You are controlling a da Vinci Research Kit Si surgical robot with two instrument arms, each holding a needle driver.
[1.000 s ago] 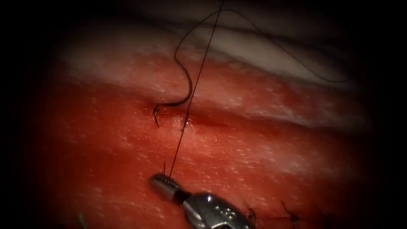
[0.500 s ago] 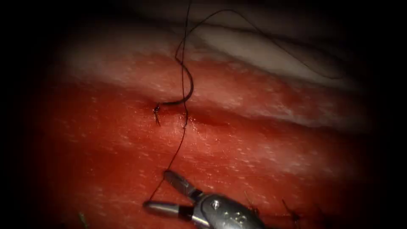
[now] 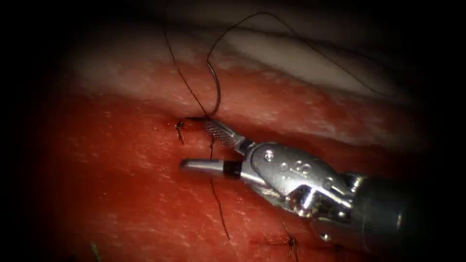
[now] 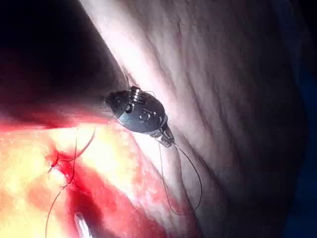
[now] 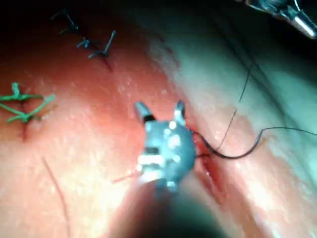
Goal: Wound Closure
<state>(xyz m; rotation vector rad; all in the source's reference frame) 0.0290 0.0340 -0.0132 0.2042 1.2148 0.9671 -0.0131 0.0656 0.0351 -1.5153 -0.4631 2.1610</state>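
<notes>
Thread [image 3: 211, 145] runs, in the endoscope view, straight through the gap of the right tool [image 3: 194, 144], whose jaws stand apart and hold nothing. A knot [image 3: 178, 127] sits just beyond its upper jaw tip on the cut [image 3: 291, 145] in the tissue [image 3: 121, 194], and a thread loop rises above that jaw.

In the left wrist view the left tool [image 4: 167, 139] has its jaws together on the thread [image 4: 190, 163], two strands hanging from its tip.

In the right wrist view the right tool [image 5: 159, 109] is spread, with thread [image 5: 233, 154] curving beside it. I cannot tell where the needle lies.
</notes>
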